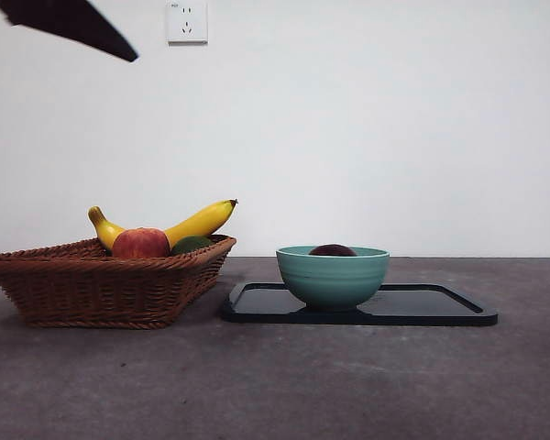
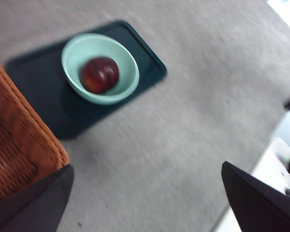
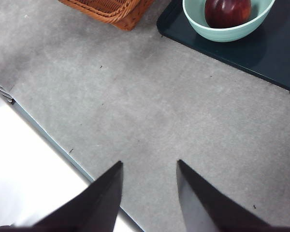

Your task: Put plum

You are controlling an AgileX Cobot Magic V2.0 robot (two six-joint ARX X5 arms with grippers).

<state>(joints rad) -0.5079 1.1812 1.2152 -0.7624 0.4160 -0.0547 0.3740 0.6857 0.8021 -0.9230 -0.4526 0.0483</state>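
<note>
The dark maroon plum (image 1: 333, 250) lies inside the pale green bowl (image 1: 333, 276), which stands on the black tray (image 1: 440, 307). Only its top shows over the bowl's rim in the front view. It shows whole in the left wrist view (image 2: 100, 74) but is cut off by the top edge of the right wrist view (image 3: 227, 12). My left gripper (image 2: 145, 203) is open and empty, high above the table beside the basket. My right gripper (image 3: 150, 193) is open and empty, above the bare table near its front edge.
A wicker basket (image 1: 101, 284) at the left holds a banana (image 1: 197, 223), a red-and-yellow fruit (image 1: 140, 243) and a green fruit (image 1: 191, 245). A white wall socket (image 1: 186, 20) is on the wall behind. The table's edge (image 3: 48, 140) runs near my right gripper.
</note>
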